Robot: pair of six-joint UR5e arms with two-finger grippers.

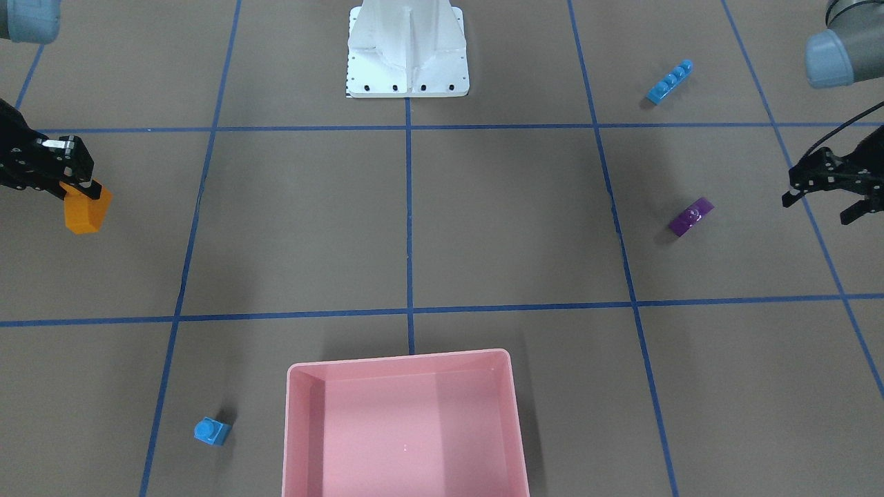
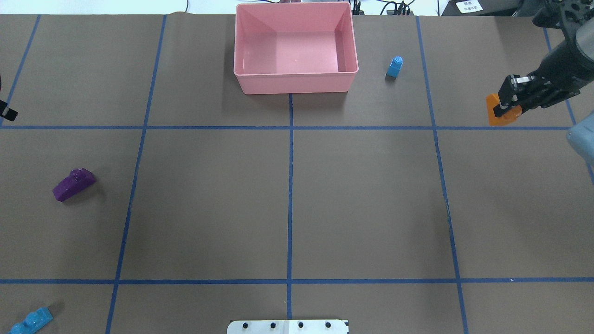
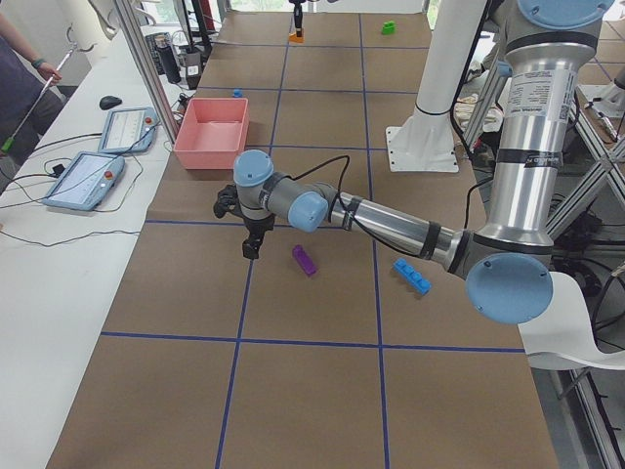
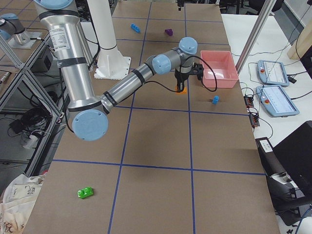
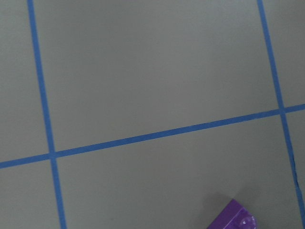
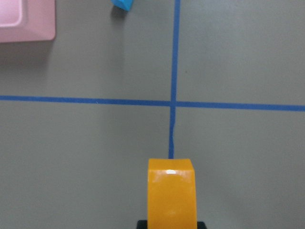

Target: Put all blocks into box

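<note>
Our right claw (image 1: 77,185) pinches the orange block (image 1: 86,212); next we carry it to the box (image 1: 414,357), well away. Our left claw (image 1: 818,208) hangs spread, the purple block (image 1: 690,218) near it.

The right gripper (image 1: 77,185) is clamped on the orange block (image 1: 84,214), the right arm (image 4: 122,88) outstretched. The left gripper (image 1: 818,210) (left arm (image 3: 391,220) reached out high) is held with jaws spread.

Five blocks: orange (image 1: 84,210), blue (image 1: 211,431), purple (image 1: 690,217), light-blue (image 1: 668,82), green (image 4: 86,193); one box (image 2: 292,83).
</note>
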